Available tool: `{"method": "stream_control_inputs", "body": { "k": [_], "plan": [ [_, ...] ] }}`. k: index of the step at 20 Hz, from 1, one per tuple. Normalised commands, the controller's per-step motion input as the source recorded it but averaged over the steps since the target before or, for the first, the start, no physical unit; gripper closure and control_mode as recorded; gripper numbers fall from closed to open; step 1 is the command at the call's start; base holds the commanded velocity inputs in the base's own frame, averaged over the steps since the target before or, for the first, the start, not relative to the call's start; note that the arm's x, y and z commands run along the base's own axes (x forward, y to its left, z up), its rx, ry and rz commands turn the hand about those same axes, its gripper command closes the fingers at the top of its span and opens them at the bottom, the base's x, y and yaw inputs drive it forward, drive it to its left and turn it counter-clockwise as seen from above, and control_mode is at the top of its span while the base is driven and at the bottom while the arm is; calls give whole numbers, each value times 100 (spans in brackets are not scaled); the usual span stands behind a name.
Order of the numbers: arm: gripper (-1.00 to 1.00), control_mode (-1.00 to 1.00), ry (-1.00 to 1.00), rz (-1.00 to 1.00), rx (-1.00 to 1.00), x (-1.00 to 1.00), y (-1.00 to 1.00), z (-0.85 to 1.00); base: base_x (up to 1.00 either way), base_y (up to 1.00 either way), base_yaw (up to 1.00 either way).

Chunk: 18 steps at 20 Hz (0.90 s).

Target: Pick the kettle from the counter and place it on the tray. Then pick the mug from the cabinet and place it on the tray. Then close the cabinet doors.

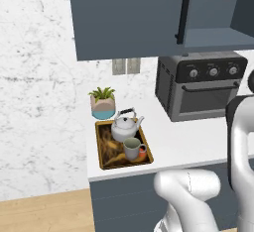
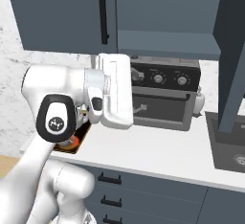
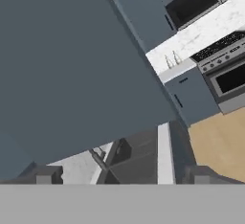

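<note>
In the left base view the tray (image 1: 105,162) lies on the white tabletop (image 1: 188,142) at the middle left of the frame, near its left end, and it carries both the kettle (image 1: 124,127) and the mug (image 1: 132,148). The kettle stands upright on the far half of the tray with its spout to the right; the mug stands just in front of it on the near half, close beside it, though whether the two touch is hard to say at this size. A small potted plant (image 1: 103,102) sits just behind the tray, and a dark toaster oven (image 1: 201,84) stands to the right against the wall. Across the top of that frame, the left cabinet door (image 1: 129,15) hangs closed with its black bar handle (image 1: 184,13) at its right edge; right of it the cabinet (image 1: 213,37) shows its bare inner shelf. In the right base view the right cabinet door (image 2: 233,55) stands swung open at the right edge of the frame, above a sink (image 2: 229,144). In the hand view the claw (image 3: 122,176) has its dark tips spread wide at the bottom corners with nothing between them, facing a flat slate-blue panel close ahead.
</note>
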Motion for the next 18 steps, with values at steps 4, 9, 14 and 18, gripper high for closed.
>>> {"method": "stream_control_inputs", "body": {
  "k": [4, 9, 14, 18],
  "plan": [
    [-100, -100, -26, 0, 4, -41, -78, 0, 0, 0, 0],
    [-100, -100, -12, 0, 8, -21, -91, 0, 0, 0, 0],
    [-100, -100, -16, -2, 14, -36, -61, 0, 0, 0, 0],
    [-100, -100, -25, -8, 12, -32, -33, 0, 0, 0, 0]
  ]
}}
